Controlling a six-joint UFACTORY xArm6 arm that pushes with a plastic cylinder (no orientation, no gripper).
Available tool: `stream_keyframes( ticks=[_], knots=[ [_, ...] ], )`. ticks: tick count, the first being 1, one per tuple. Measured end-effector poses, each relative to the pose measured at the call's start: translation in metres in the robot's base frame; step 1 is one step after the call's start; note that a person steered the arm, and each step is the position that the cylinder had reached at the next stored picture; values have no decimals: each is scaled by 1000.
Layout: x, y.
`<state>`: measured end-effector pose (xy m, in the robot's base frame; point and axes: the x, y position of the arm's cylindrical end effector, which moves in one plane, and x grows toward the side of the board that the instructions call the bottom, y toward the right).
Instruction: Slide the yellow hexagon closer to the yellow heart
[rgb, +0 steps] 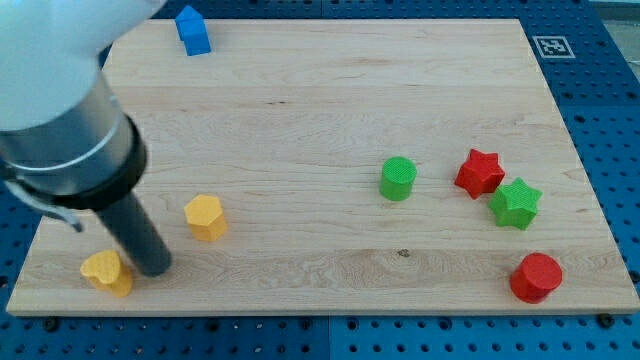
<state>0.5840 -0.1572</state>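
Note:
The yellow hexagon (206, 217) lies on the wooden board (330, 120) at the view's lower left. The yellow heart (106, 272) lies further down and left, near the board's bottom-left corner. My tip (153, 268) rests on the board between them, right beside the heart's right side and below-left of the hexagon, a short gap from the hexagon. The rod and arm body rise toward the view's upper left and hide part of the board there.
A blue block (193, 30) sits near the top left edge. A green cylinder (398, 178), a red star (480, 172), a green star (515, 203) and a red cylinder (536, 277) lie on the right. The board's bottom edge is close below the heart.

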Motion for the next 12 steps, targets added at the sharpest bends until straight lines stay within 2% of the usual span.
stream_keyframes(
  ticks=[2, 8, 12],
  knots=[
    [-3, 62],
    [-105, 42],
    [-65, 7]
  ],
)
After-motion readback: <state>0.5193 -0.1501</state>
